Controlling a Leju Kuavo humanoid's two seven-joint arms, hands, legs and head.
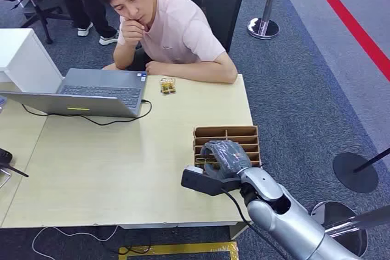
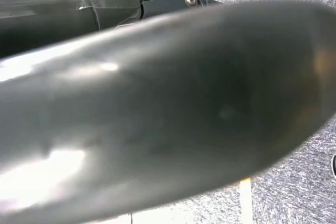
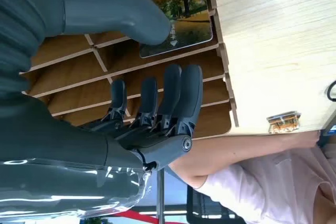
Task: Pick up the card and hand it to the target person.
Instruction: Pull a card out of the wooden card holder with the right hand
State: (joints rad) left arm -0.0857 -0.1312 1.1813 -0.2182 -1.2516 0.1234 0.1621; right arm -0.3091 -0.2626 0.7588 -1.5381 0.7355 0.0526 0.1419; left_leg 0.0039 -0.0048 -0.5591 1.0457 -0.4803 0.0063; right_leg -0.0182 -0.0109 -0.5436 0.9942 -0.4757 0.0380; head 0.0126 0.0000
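A wooden slotted card holder [image 1: 226, 132] stands near the table's right front corner. My right hand [image 1: 225, 158] hovers over its near slots. In the right wrist view the card [image 3: 180, 17], printed with autumn trees, stands in one slot of the holder [image 3: 213, 72]. My right hand [image 3: 118, 129] is spread across the slots: the thumb [image 3: 118, 9] lies at the card's edge, while the fingers [image 3: 174, 93] stand a slot or two away with a gap between. Nothing is gripped. The person [image 1: 175, 28] in a pink shirt sits at the table's far side, leaning on it.
An open laptop [image 1: 92, 92] with a cable and a white box [image 1: 23, 59] sit at the far left. A small packet [image 1: 167, 86] lies near the person's forearm. Stanchion bases [image 1: 355, 172] stand on the carpet to the right. The table's right edge runs beside the holder.
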